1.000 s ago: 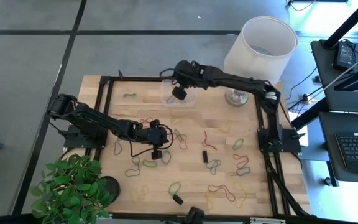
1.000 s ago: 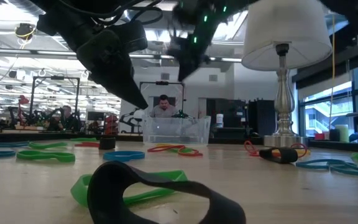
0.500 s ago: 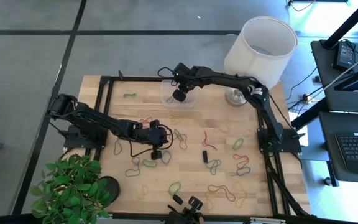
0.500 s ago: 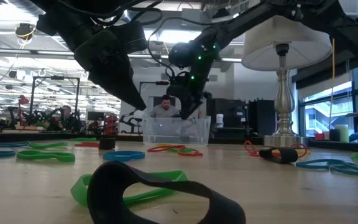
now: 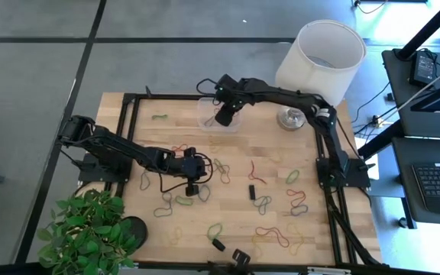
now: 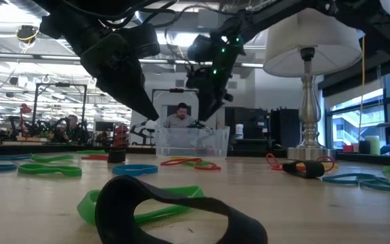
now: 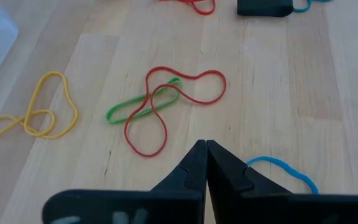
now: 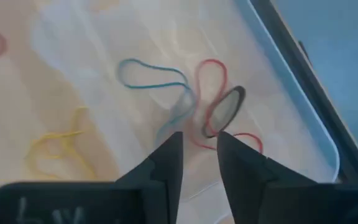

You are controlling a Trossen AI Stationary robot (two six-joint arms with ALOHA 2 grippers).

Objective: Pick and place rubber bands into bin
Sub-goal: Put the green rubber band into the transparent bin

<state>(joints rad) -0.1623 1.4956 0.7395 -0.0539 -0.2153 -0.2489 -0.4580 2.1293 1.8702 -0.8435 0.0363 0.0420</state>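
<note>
The clear bin (image 5: 205, 122) stands at the table's far side; blue (image 8: 151, 74), red (image 8: 211, 71) and black (image 8: 224, 109) rubber bands lie on its floor. My right gripper (image 8: 199, 146) hangs over the bin (image 8: 309, 118), pointing steeply down, open, with nothing between its fingers. Many more rubber bands lie scattered on the wooden table (image 5: 304, 153). My left gripper (image 7: 205, 144) is shut and holds nothing. It hovers at the table's middle left (image 5: 192, 188), just short of a red band (image 7: 157, 124) tangled with a green one (image 7: 129, 109).
A white lamp (image 5: 321, 52) stands at the far right corner beside the bin. A potted plant (image 5: 90, 229) fills the near left corner. Wide black bands (image 5: 252, 191) (image 5: 218, 244) lie among the other bands. A black band (image 6: 175, 210) and a green band lie close to the low camera.
My right gripper has come down over the bin and tipped more steeply downward. My left gripper has kept still.
</note>
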